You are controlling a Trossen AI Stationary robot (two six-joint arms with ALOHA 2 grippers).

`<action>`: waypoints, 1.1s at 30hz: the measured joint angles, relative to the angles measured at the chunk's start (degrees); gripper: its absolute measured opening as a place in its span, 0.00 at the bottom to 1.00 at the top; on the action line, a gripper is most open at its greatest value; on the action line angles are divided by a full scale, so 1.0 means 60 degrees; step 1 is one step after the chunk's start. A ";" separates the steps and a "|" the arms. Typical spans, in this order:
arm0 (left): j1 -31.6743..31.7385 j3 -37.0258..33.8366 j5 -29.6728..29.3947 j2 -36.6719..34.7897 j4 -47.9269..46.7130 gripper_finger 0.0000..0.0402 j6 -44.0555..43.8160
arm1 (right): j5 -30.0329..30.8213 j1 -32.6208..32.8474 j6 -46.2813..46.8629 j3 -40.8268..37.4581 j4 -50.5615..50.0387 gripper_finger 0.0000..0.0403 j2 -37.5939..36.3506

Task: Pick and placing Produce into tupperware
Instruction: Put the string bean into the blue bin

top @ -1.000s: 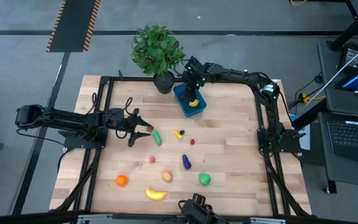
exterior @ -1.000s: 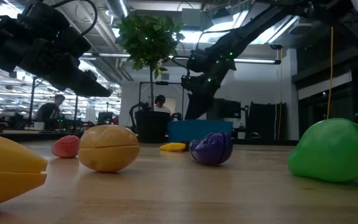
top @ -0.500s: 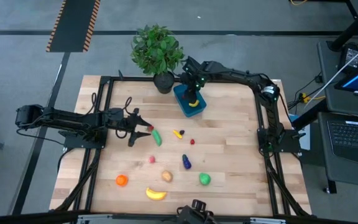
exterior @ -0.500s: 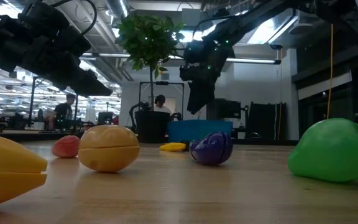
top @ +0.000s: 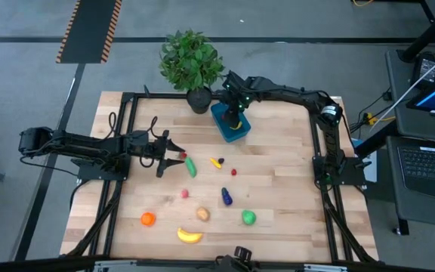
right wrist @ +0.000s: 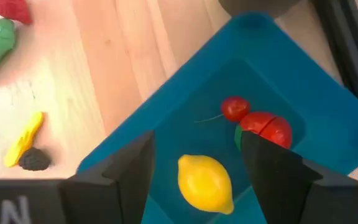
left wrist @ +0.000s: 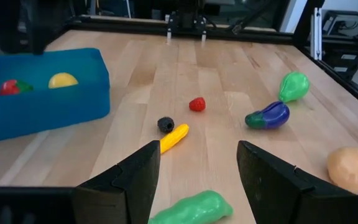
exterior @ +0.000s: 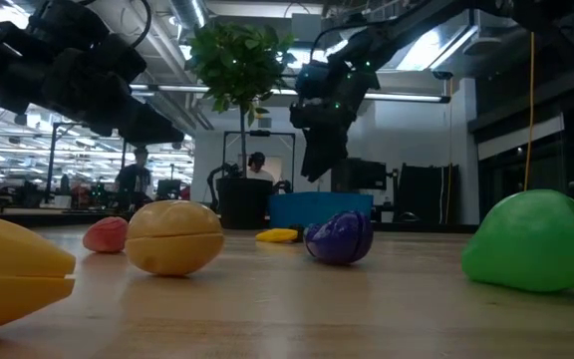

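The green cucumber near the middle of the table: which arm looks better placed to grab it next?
Probably the left. Its gripper sits open right beside the cucumber, empty. The right gripper is across the table, above the blue container, which holds a lemon.

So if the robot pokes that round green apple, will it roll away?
Probably, a little. The green apple looks rounded and smooth, sitting free on the flat wooden table, so a push could send it rolling. It looks a bit lumpy in the low view, so it may wobble and stop soon. It is likely light plastic.
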 joint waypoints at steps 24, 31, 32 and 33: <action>-0.0328 0.0000 0.0099 -0.0004 0.1161 0.51 -0.0165 | 0.0016 0.1340 0.0762 -0.7670 0.7568 0.59 -0.5390; -0.0982 0.0000 0.0126 -0.0007 0.1220 0.51 -0.0182 | -0.0815 0.1857 0.0867 -0.9731 1.0171 0.59 -0.6733; -0.1064 0.0000 0.0130 -0.0007 0.1224 0.51 -0.0184 | -0.0998 0.1931 0.0916 -0.9941 1.0422 0.59 -0.6884; -0.1157 0.0000 0.0129 -0.0007 0.1231 0.51 -0.0203 | -0.1167 0.1992 0.0953 -1.0113 1.0751 0.59 -0.7025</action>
